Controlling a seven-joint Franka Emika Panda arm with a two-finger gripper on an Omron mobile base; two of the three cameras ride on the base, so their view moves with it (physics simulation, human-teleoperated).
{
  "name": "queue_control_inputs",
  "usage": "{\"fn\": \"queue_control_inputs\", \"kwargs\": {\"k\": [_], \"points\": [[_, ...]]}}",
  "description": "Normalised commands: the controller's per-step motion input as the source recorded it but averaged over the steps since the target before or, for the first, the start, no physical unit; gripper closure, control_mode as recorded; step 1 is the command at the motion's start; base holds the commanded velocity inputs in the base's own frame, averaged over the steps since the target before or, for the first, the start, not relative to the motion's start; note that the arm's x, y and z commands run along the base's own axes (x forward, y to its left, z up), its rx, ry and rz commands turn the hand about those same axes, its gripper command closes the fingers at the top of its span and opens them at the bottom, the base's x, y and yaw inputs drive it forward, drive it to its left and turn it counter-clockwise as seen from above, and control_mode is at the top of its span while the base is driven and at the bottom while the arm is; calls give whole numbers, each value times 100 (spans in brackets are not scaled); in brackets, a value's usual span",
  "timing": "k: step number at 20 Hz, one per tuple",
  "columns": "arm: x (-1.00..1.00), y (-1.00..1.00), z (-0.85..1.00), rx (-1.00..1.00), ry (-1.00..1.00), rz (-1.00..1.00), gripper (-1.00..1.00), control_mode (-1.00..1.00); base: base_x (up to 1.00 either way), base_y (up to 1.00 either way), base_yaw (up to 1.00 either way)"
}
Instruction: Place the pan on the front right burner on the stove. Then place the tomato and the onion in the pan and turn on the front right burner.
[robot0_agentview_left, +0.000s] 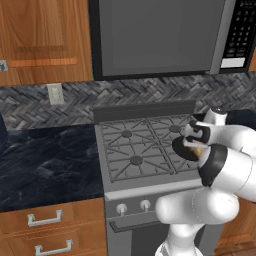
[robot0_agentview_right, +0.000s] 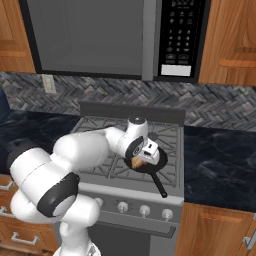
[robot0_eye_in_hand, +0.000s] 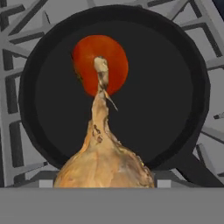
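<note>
You have the pan (robot0_agentview_right: 150, 162) on the stove's (robot0_agentview_right: 100, 172) front right burner, its handle running toward the front edge. The tomato (robot0_eye_in_hand: 99, 64) lies inside it. Your claw (robot0_agentview_right: 141, 159) pinches the onion (robot0_eye_in_hand: 104, 164) above the pan, its thin stem end pointing down toward the tomato.
</note>
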Motion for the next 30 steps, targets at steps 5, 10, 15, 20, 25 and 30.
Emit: {"fn": "queue_control_inputs", "kwargs": {"k": [5, 10, 15, 20, 25, 30], "points": [[17, 0, -26, 0, 3, 1, 100, -100, 0, 0, 0], [12, 2, -19, 0, 2, 1, -100, -100, 0, 0, 0], [2, 0, -3, 0, 0, 0, -100, -100, 0, 0, 0], [0, 0, 0, 0, 0, 0, -100, -100, 0, 0, 0], [0, 0, 1, 0, 0, 0, -100, -100, 0, 0, 0], [-14, 0, 36, -1, -9, 0, -100, -100, 0, 0, 0]]}}
